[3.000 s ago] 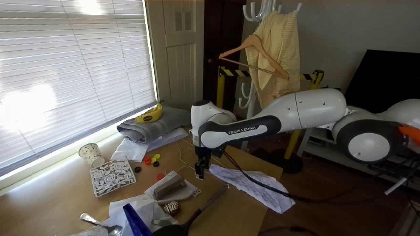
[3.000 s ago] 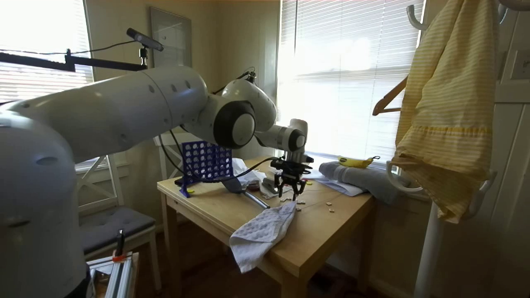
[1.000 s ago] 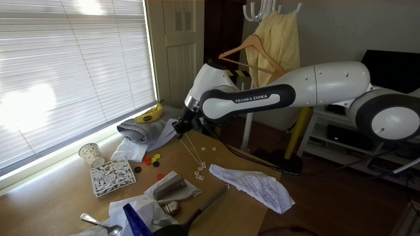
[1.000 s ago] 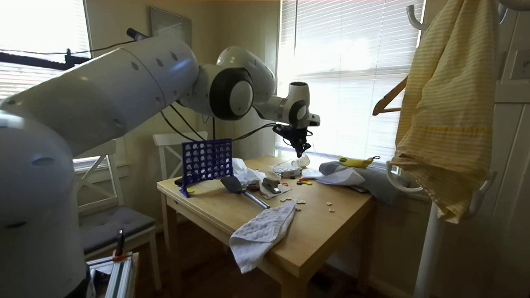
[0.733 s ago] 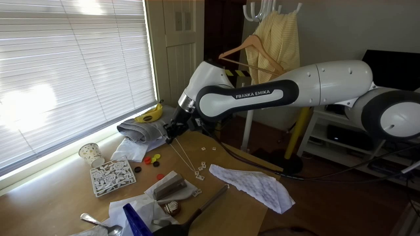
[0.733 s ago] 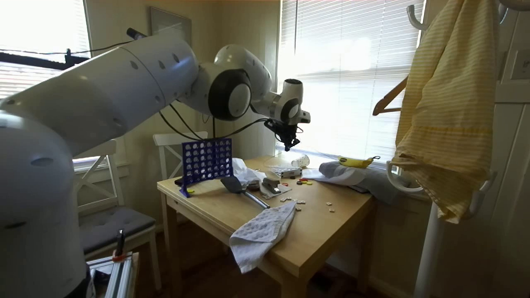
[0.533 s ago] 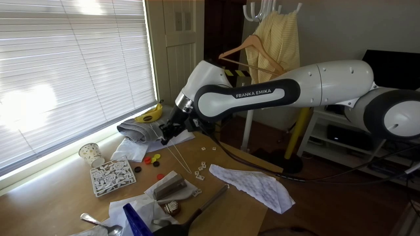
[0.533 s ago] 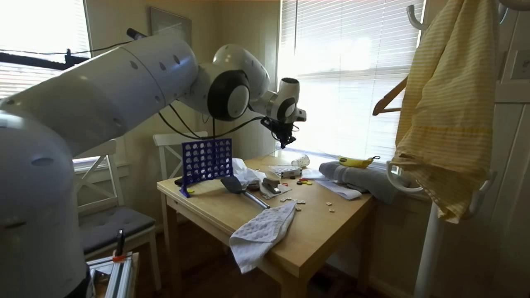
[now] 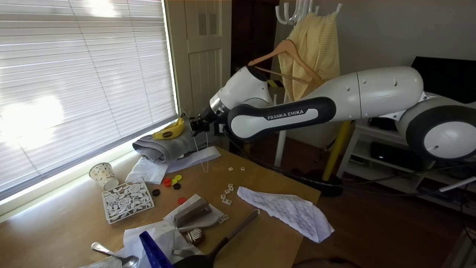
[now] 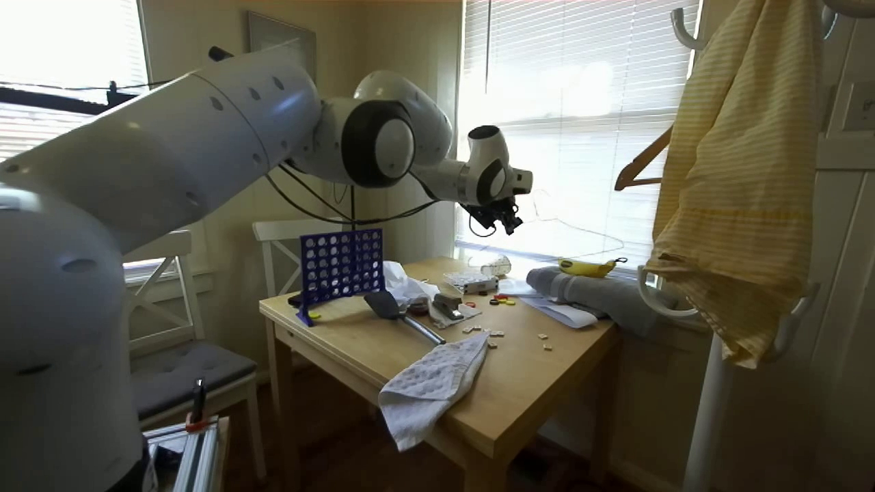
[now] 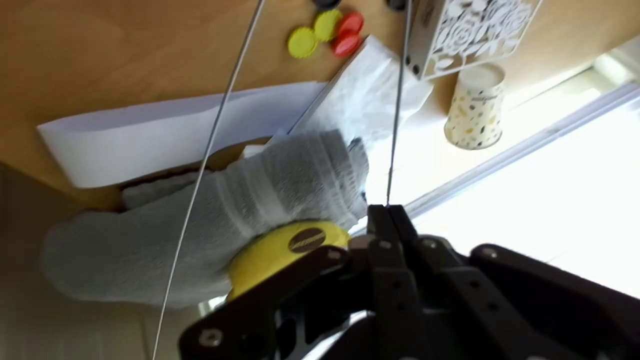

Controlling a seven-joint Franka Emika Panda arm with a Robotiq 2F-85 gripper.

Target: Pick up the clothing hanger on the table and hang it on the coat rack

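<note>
Room corner, bright window blinds [image 9: 85,74], cluttered wooden counter [image 9: 271,242], white coat rack [image 9: 280,149] standing past its far edge. Rack has a yellow striped cloth [image 9: 316,56] and a wooden hanger [image 9: 288,45] by it, probably its usual load, not the target. Target reads as the thin wire hanger [image 11: 395,130]: off the counter, mid-air by the grey towel [image 11: 215,240] and banana pouch [image 11: 277,254], likely held high to clear that pile. Gripper [image 11: 388,210] closed right down, tips practically meeting, wire pinched between; makes sense, thin stock would swivel in anything looser. No other contact made out. In an exterior view a wire corner [image 9: 206,171] dangles below, hook end seemingly out on the window side, presumably left free for the rack. Exact grip spot: can't tell. Hanging not done.
</note>
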